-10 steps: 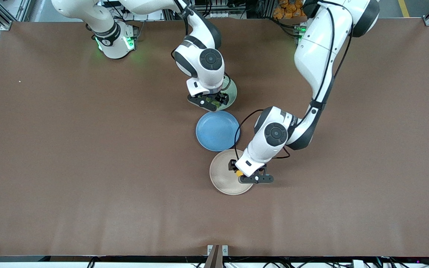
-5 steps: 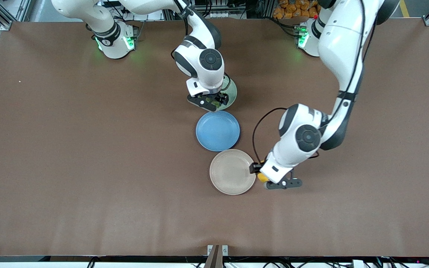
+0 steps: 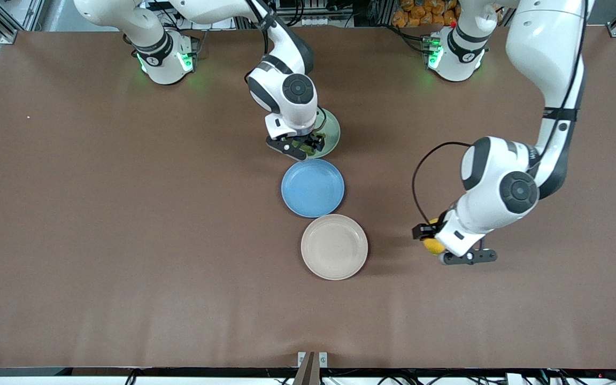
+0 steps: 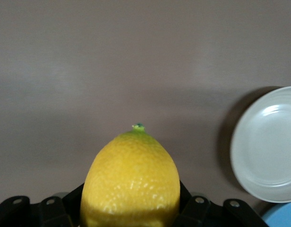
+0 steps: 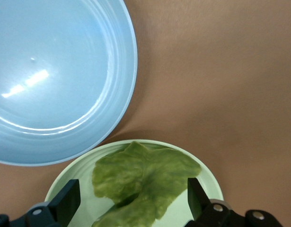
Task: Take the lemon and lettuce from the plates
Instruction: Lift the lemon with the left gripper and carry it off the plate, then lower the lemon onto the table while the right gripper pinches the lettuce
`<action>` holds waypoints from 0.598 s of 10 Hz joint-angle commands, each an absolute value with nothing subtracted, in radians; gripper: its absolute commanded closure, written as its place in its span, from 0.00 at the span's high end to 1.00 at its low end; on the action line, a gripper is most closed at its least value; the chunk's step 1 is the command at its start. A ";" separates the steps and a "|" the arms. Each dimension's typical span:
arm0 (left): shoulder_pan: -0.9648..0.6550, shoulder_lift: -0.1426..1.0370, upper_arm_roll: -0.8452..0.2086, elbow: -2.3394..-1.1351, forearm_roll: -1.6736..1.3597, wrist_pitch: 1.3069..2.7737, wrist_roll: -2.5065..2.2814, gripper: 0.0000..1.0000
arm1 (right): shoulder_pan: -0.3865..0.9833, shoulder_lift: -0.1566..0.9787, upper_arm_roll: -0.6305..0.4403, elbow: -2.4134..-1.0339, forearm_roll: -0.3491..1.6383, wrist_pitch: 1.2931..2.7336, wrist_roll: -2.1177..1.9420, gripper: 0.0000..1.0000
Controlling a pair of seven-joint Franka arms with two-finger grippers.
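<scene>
My left gripper (image 3: 432, 239) is shut on the yellow lemon (image 3: 434, 246) and holds it above the bare table, beside the beige plate (image 3: 334, 247) toward the left arm's end. In the left wrist view the lemon (image 4: 131, 175) fills the space between the jaws of the left gripper (image 4: 131, 210), nub pointing away; the beige plate (image 4: 267, 142) shows empty. My right gripper (image 3: 302, 145) is open, low over the pale green plate (image 3: 332, 132). In the right wrist view its gripper (image 5: 131, 205) straddles the dark green lettuce (image 5: 145, 177), which lies on that plate (image 5: 209, 182).
An empty blue plate (image 3: 312, 187) lies between the green and beige plates; it also shows in the right wrist view (image 5: 50, 80). The brown table (image 3: 126, 240) stretches wide on both sides of the plates.
My left gripper has carried the lemon off the beige plate and out toward the left arm's end of the table. My right gripper has shifted only slightly over the green plate.
</scene>
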State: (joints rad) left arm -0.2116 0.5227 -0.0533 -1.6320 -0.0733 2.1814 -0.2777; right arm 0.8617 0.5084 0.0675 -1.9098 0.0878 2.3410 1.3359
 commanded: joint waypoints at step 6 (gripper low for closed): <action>-0.049 0.540 -0.061 -1.733 -0.002 2.192 -0.166 0.48 | 0.887 0.532 0.072 -1.971 0.140 2.445 1.358 1.00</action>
